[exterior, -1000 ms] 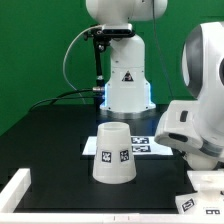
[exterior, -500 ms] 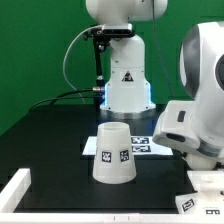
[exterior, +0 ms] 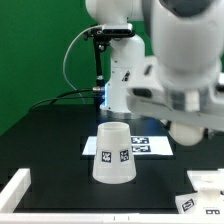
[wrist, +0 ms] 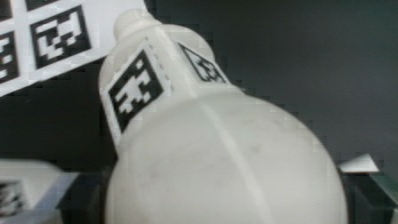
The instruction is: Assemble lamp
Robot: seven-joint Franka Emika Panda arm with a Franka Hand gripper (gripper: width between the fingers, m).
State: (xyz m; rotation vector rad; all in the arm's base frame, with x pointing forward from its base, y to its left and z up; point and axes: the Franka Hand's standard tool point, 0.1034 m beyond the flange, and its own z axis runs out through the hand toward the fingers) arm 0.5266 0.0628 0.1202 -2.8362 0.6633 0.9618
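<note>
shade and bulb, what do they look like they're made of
The shade looks like matte white plastic: a dull, even surface with no glare, smooth thin wall, and flat black-and-white tags on it. The bulb looks the same: matte white, faintly grainy up close, with no shine. Plastic is likely for both, though the look alone cannot confirm it.

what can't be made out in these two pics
Fingers: in the exterior view only their dark tips show, on both sides of the bulb. In the wrist view the bulb fills the middle, with a finger on each side, so what is behind it is unclear.
Marker board: in the exterior view its left-middle part is hidden behind the shade.
Tagged white part: at the exterior view's right, cut off by the picture's edge, so its kind is unclear.
</note>
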